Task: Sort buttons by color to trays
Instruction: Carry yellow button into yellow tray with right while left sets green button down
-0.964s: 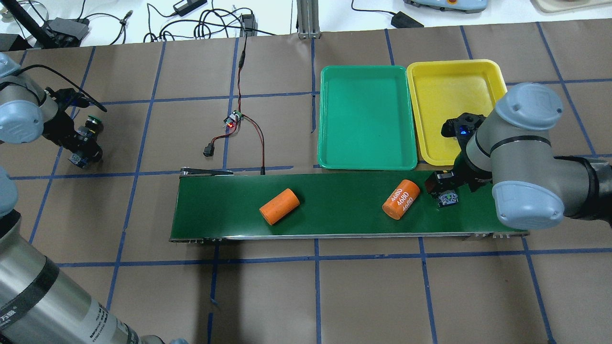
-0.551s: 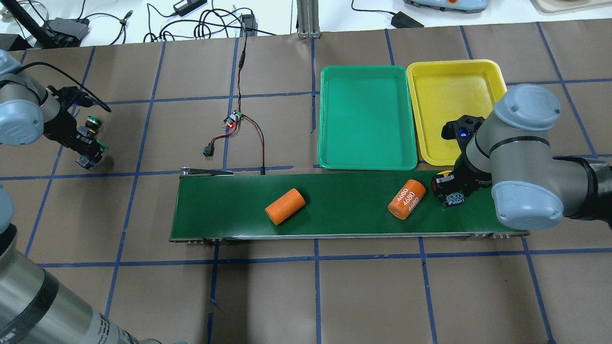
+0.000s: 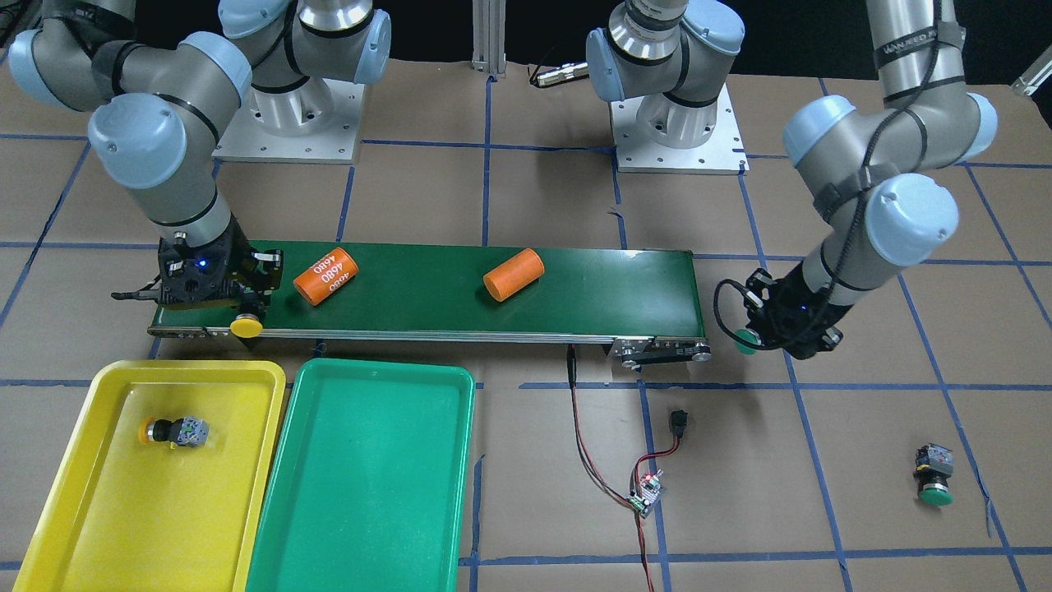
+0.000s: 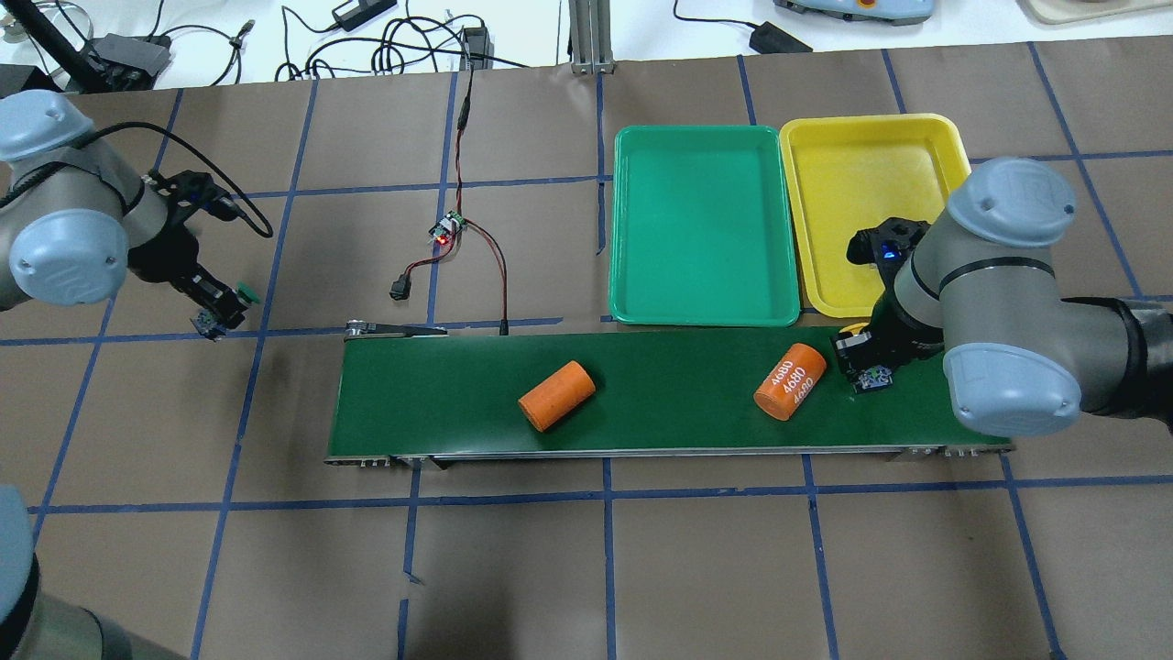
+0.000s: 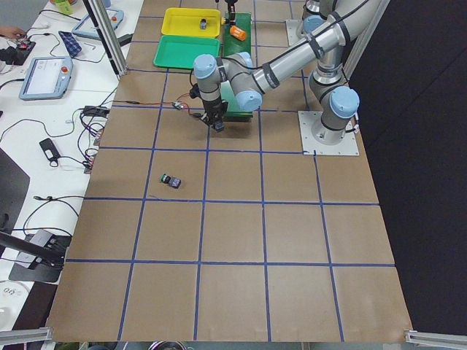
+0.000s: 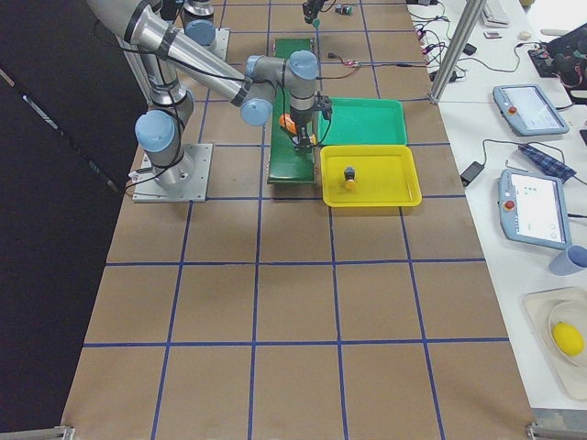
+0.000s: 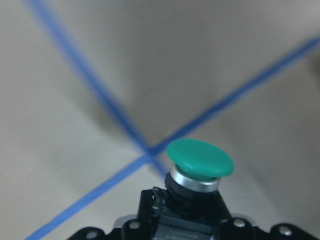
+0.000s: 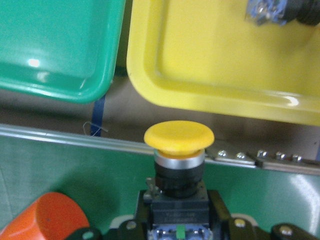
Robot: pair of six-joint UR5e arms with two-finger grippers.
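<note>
right hand: closed on a yellow button, over the conveyor belt at its end beside the yellow tray. left hand: closed on a green button, above the bench just off the belt's opposite end. second yellow button: in the yellow tray. second green button: on the bench, well apart from the belt. green tray: alongside the belt.

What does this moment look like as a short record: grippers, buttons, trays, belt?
right gripper: shut on held yellow button, over the conveyor belt edge near the yellow tray
left gripper: shut on held green button, above the table, off the belt
yellow tray: one other yellow button inside
green tray: no buttons
loose green button: on the table, far from the trays
conveyor belt: two orange cylinders
</note>
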